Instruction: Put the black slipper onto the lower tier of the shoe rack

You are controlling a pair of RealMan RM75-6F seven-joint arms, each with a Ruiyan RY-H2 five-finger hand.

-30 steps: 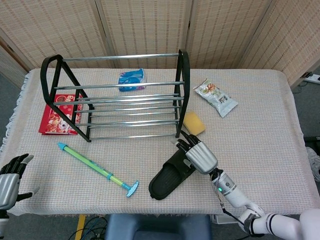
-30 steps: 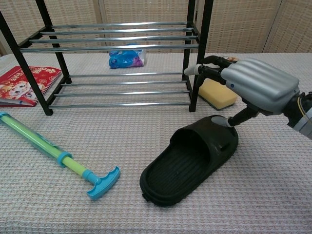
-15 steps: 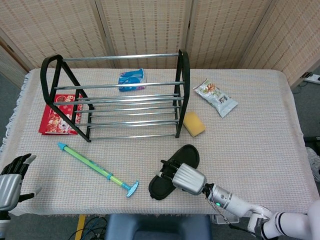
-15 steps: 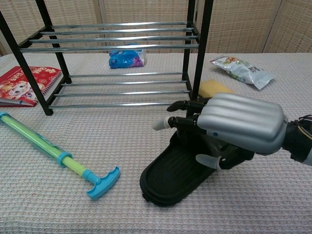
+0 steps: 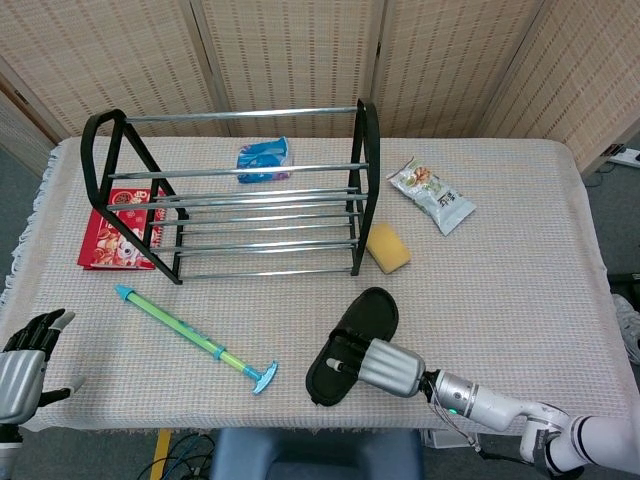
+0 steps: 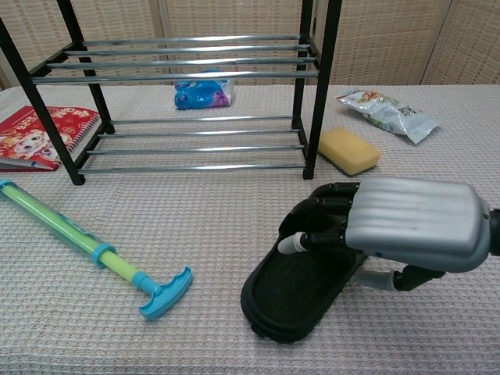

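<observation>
While gripped by right hand (image 6: 406, 234), black slipper (image 6: 293, 293) nears table edge (image 5: 300, 428).

A: Lighting? Even, bright, diffuse from overhead; soft short shadows, mild glare on the rack's (image 5: 240, 210) chrome bars.
B: Sharpness? Both views crisp, no blur, little edge distortion.

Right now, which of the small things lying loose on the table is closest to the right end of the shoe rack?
The yellow sponge, lying just beside the shoe rack's right black end frame. The snack packet lies further right, the blue packet behind the rack.
</observation>
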